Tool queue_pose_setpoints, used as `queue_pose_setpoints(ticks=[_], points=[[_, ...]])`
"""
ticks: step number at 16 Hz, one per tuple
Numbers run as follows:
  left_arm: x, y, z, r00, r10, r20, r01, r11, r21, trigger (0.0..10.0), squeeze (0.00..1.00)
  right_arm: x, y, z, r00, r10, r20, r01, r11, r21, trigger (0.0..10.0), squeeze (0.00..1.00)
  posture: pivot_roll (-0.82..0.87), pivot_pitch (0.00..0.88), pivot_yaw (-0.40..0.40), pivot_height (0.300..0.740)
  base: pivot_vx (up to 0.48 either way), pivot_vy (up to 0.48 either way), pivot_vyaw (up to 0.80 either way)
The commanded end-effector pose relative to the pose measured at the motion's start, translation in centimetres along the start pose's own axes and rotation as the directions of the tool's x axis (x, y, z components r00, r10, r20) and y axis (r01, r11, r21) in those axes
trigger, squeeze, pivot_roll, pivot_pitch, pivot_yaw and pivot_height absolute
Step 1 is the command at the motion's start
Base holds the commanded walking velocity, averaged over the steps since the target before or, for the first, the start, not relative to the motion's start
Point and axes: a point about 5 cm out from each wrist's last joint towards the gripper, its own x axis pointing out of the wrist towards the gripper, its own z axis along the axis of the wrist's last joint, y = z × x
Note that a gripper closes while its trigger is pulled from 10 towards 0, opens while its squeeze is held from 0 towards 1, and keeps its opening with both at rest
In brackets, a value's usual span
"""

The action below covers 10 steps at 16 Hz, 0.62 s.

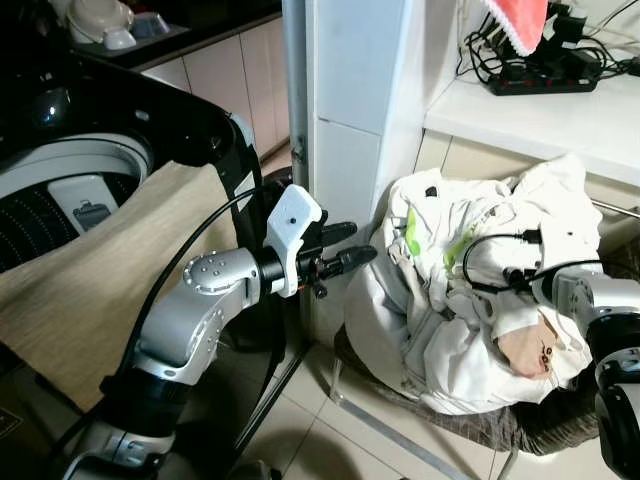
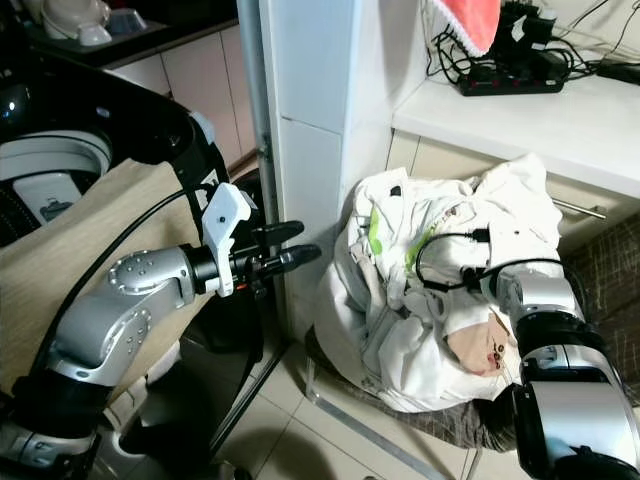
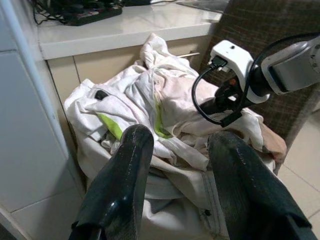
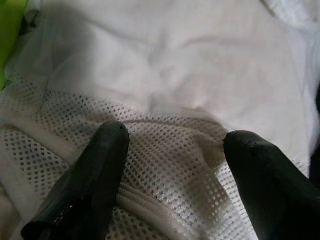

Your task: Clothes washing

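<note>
- Step in hand is judged as picking laundry from the pile; nothing is lifted yet
- Right gripper (image 4: 170, 150) is pressed down into the clothes pile (image 1: 470, 290), fingers spread wide, white mesh fabric (image 4: 165, 165) lying between and under them; no cloth is pinched yet
- Left gripper (image 1: 345, 250) is held in the air beside the white pillar (image 1: 350, 120), pointed toward the pile, fingers apart, nothing held, not touching the clothes
- Clothes pile is seen as mostly white garments with a lime green strip (image 1: 412, 232) and a pinkish piece (image 1: 530, 350) near the right wrist; it is heaped on a dark brown chair with metal legs on the tiled floor, in front of the counter (image 1: 560, 120)
- Chair seat is heaped with clothes; they cover most of it, so little of the seat is seen
- Washing machine (image 1: 90, 130) is at the robot's left, lid up, drum (image 1: 45, 215) open; a beige cloth (image 1: 110, 280) is draped over its front edge; whether anything lies in the drum cannot be told
- Next move is judged to call for closing the right fingers on a fold of mesh, lifting it free of the heap, then carrying it across to the open drum
- Tangling is likely, as garments are bunched together and more than one may be dragged up
- Power strip (image 1: 545, 75) with cables is seen on the counter, and a red cloth (image 1: 520, 20) is hung above it
</note>
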Motion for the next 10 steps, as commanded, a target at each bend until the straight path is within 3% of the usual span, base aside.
queue_pose_setpoints(ticks=[1, 2, 3, 10], points=[[-0.15, -0.62, -0.06, 0.999, -0.033, -0.023, 0.033, 0.999, 0.010, 10.0, 0.00, 0.10, 0.27, 0.10, 1.000, 0.019, -0.016, -0.019, 0.999, 0.039, 4.9, 0.00, -0.10, 0.000, 0.043, 0.740, 0.000, 0.000, 0.00], [-0.16, -0.68, -0.06, 0.999, -0.036, -0.025, 0.036, 0.999, 0.009, 10.0, 0.00, 0.13, 0.31, 0.06, 1.000, 0.022, -0.017, -0.021, 0.999, 0.050, 4.0, 0.00, -0.10, 0.000, 0.043, 0.740, 0.000, 0.000, 0.00], [-0.23, -0.83, -0.07, 0.999, -0.036, -0.033, 0.037, 0.999, 0.007, 10.0, 0.00, 0.23, 0.32, -0.02, 0.999, 0.024, -0.022, -0.023, 0.998, 0.065, 0.2, 0.00, -0.09, 0.000, 0.043, 0.740, 0.000, 0.000, 0.00], [-0.24, -1.09, -0.04, 0.998, -0.046, -0.053, 0.047, 0.999, 0.007, 10.0, 0.00, 0.30, 0.24, -0.07, 0.999, 0.038, -0.029, -0.035, 0.996, 0.080, 0.0, 0.00, -0.10, 0.000, 0.047, 0.740, 0.000, 0.000, 0.00]])
